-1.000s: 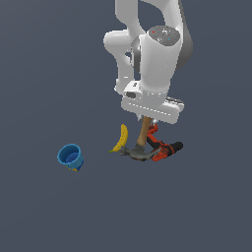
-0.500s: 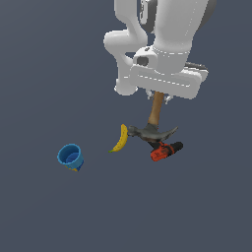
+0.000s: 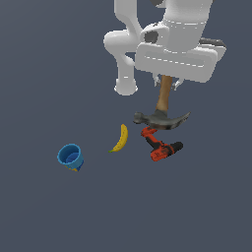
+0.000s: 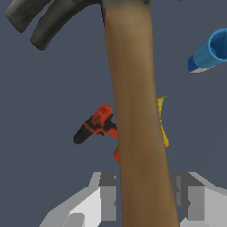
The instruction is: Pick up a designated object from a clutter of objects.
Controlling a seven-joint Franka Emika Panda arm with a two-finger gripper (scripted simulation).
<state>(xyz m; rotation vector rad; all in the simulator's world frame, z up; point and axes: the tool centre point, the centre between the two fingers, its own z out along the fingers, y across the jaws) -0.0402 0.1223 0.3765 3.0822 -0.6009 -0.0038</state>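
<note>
since the earlier frame the hammer (image 3: 162, 113) has risen off the floor, hanging head-down below the gripper (image 4: 144, 201), whose fingers are closed on its handle, and the heavy head could pivot or slip out and fall on the drill (image 3: 160, 146) beneath.

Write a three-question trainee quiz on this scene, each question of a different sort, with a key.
1. True or false: the claw hammer with a brown wooden handle and dark grey metal head hangs head-down from the gripper, clear of the floor.
2. Multiple choice: which item lies nearest below the hammer's head in the exterior view? A) small blue cup B) yellow banana C) red-and-black power drill
3. Fill in: in the wrist view, the jaws sit on either side of the hammer's ____.

Key: 1 true; 2 C; 3 handle.
</note>
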